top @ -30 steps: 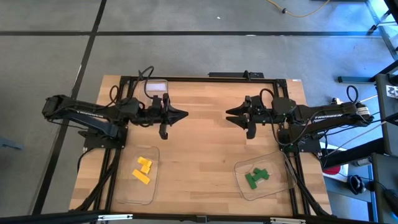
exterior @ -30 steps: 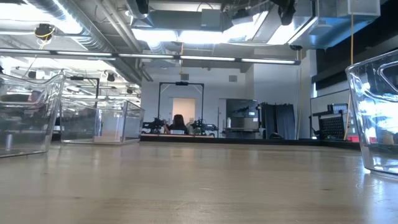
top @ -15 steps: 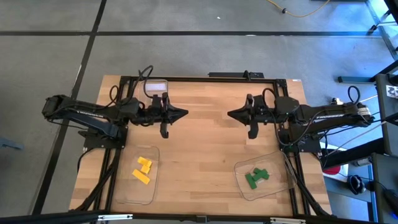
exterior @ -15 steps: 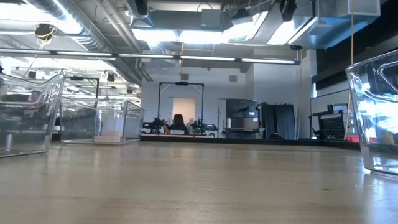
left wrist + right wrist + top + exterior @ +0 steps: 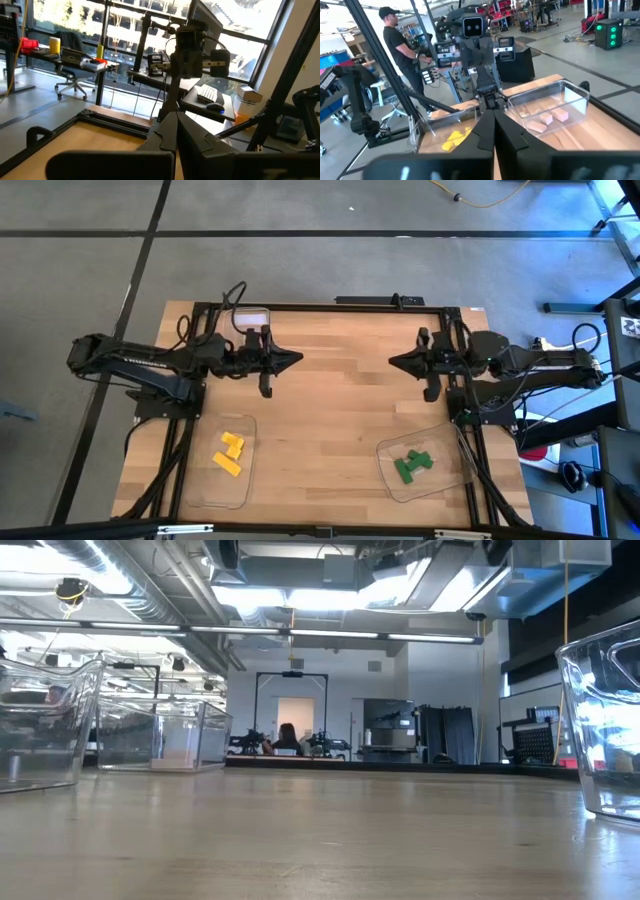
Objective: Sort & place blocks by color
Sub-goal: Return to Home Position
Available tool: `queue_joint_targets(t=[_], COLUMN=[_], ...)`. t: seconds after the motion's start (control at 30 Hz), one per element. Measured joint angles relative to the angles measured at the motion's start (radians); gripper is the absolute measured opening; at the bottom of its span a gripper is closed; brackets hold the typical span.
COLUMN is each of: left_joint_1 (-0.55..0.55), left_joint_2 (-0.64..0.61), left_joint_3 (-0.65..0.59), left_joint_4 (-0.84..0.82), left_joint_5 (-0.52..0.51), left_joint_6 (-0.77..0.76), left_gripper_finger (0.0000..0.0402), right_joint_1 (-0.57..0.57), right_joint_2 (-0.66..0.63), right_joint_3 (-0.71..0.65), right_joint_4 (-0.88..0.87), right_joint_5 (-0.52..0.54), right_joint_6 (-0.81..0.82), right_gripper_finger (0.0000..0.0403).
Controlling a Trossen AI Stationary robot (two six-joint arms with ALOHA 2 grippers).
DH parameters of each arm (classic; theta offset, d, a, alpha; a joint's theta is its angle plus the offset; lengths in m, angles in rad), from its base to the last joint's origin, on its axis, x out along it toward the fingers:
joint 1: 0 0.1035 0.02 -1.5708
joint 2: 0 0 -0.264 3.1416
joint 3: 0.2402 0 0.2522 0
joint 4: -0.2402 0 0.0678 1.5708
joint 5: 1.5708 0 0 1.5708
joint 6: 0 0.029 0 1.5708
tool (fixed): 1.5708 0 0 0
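Note:
Several yellow blocks (image 5: pixel 230 452) lie in a clear tray (image 5: pixel 213 488) near the table's front left. Green blocks (image 5: pixel 412 465) lie in a clear tray (image 5: pixel 452 477) at the front right. Tan blocks (image 5: pixel 549 118) lie in a clear tray (image 5: pixel 250 318) at the far left. My left gripper (image 5: pixel 297 361) hovers above the table's left middle, shut and empty, pointing toward the right edge. My right gripper (image 5: pixel 392 361) faces it from the right side, also shut and empty. Both stand well above the table top.
Bare wooden table top (image 5: pixel 340 410) lies between and in front of the two grippers. In the low view the clear trays (image 5: pixel 40 720) (image 5: pixel 165 735) stand at the left and another (image 5: pixel 605 730) at the right. A person (image 5: pixel 400 45) stands in the room beyond the table.
My right gripper has shut its fingers on nothing and drawn back toward the table's right edge, staying level. The blocks and trays lie where they were.

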Motion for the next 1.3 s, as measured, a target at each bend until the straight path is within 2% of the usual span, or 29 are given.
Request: queue_joint_targets(t=[0.2, 0.33, 0.43, 0.67, 0.83, 1.2, 1.3], left_joint_1=[0.119, 0.151, 0.143, 0.095, 0.081, 0.081, 0.081], left_joint_2=[-0.031, -0.078, -0.141, -0.337, -0.518, -0.824, -0.875], left_joint_3=[0.0, -0.002, -0.055, -0.342, -0.482, -0.707, -0.713], left_joint_4=[-0.098, -0.221, -0.229, -0.097, -0.104, -0.107, -0.199], left_joint_5=[0.161, 0.193, 0.195, 0.133, 0.118, 0.11, 0.088], left_joint_6=[-0.051, -0.042, -0.028, -0.091, -0.138, -0.218, -0.235], left_gripper_finger=[0.0, 0.0, 0.0, 0.0, 0.0, 0.0, 0.0], right_joint_1=[0.0, 0.0, 0.0, 0.0, 0.0, 0.0, 0.0], right_joint_2=[-0.055, -0.059, -0.058, -0.059, -0.058, -0.058, -0.058], right_joint_3=[0.0, 0.0, 0.0, 0.0, 0.0, 0.0, 0.0], right_joint_4=[-0.02, -0.023, -0.024, -0.024, -0.036, -0.037, -0.037], right_joint_5=[-0.001, -0.022, -0.022, -0.028, -0.029, -0.026, -0.026], right_joint_6=[0.024, 0.029, 0.031, 0.002, 0.004, 0.008, 0.042], right_gripper_finger=[0.0001, 0.0, 0.0, 0.0, 0.0, 0.0, 0.0])
